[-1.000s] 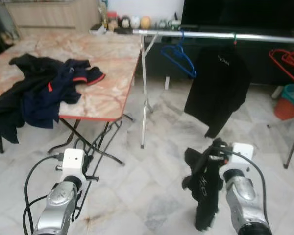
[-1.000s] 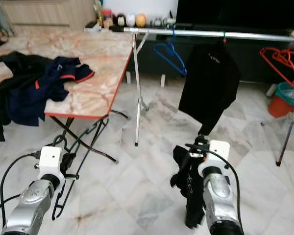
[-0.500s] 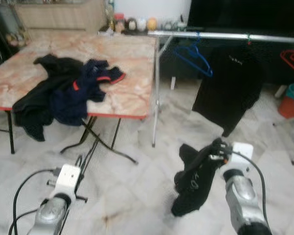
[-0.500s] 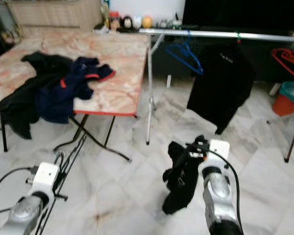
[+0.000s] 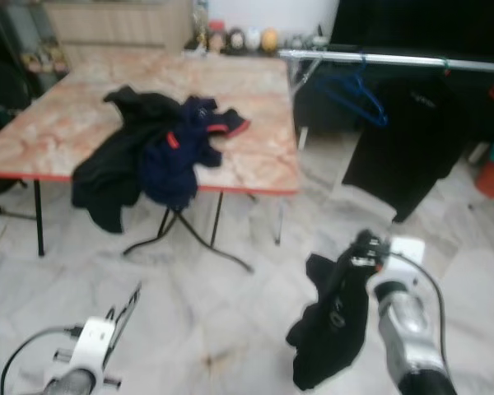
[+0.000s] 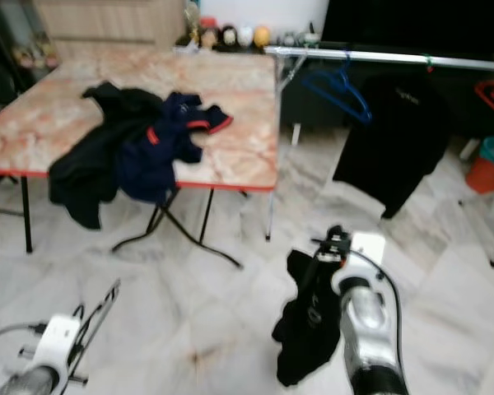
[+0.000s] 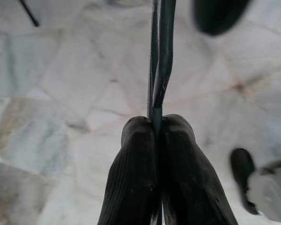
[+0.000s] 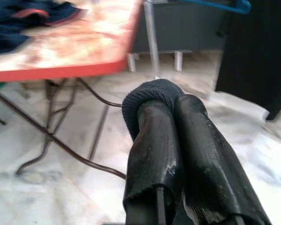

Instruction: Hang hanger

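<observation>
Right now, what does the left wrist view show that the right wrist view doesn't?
Left wrist view: the left gripper, jaws shut on the thin dark wire of a hanger.

Right wrist view: the right gripper, jaws shut on a fold of black garment, with the red-edged table, the clothes on it, the clothes rack, a hanging black shirt and a blue hanger beyond.

Both: pale marble floor.

It was a home living room: marble floor (image 5: 230,313), folding surface (image 5: 263,156) with clothes (image 5: 156,148), garment rail (image 5: 395,59).
</observation>
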Motion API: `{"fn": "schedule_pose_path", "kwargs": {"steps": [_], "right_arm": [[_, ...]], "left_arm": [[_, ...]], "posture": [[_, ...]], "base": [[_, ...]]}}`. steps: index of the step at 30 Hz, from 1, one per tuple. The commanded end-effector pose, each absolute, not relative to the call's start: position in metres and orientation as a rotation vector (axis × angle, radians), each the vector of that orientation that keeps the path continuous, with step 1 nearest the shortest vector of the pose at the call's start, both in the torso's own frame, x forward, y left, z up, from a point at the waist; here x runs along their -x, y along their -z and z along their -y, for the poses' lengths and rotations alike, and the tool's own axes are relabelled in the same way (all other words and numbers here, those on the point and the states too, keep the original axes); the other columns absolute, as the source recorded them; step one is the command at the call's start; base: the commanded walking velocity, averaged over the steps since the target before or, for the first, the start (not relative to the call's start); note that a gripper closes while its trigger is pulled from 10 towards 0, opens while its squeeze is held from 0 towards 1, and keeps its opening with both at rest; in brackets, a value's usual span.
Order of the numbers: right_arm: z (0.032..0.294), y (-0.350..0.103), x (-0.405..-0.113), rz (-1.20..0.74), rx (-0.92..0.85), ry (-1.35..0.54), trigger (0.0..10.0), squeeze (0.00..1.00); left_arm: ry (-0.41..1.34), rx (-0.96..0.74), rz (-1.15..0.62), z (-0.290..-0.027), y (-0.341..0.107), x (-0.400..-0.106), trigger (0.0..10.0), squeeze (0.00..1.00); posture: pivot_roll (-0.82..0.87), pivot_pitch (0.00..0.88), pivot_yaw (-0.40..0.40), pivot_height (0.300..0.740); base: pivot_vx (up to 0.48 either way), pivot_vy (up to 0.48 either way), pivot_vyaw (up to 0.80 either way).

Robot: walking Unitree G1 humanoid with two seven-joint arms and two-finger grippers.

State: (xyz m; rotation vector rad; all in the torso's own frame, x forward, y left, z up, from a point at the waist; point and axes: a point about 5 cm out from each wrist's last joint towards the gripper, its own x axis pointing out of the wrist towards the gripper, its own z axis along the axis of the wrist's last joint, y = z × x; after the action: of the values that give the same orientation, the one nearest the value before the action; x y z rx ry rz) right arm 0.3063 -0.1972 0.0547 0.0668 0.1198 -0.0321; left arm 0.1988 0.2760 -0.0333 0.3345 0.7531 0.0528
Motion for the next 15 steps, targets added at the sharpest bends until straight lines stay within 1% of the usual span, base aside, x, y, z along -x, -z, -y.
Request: {"fn": "schedule_pose_path", "kwargs": {"steps": [1,11,12,15], "right_arm": [[0.205,-0.065,-0.310,-0.074,-0.045,0.048,10.0,0.00],[0.203,-0.071,-0.315,-0.051,-0.034,0.045,10.0,0.00],[0.202,-0.073,-0.316,-0.044,-0.033,0.041,10.0,0.00],[0.202,-0.074,-0.316,-0.042,-0.032,0.040,10.0,0.00]], "left_arm": [[-0.059,-0.334,-0.747,-0.275,0.033,-0.201,10.0,0.00],[-0.037,-0.355,-0.800,-0.272,0.045,-0.195,10.0,0.00],[-0.033,-0.358,-0.833,-0.271,0.051,-0.190,10.0,0.00],[-0.030,-0.361,-0.844,-0.270,0.053,-0.188,10.0,0.00]], "posture": [[0.04,0.000,-0.004,0.719],[0.04,0.000,0.002,0.719],[0.03,0.000,0.006,0.719],[0.03,0.000,0.006,0.719]], "base": [[0.000,0.382,0.00],[0.000,0.382,0.00],[0.000,0.379,0.00],[0.000,0.379,0.00]]}}
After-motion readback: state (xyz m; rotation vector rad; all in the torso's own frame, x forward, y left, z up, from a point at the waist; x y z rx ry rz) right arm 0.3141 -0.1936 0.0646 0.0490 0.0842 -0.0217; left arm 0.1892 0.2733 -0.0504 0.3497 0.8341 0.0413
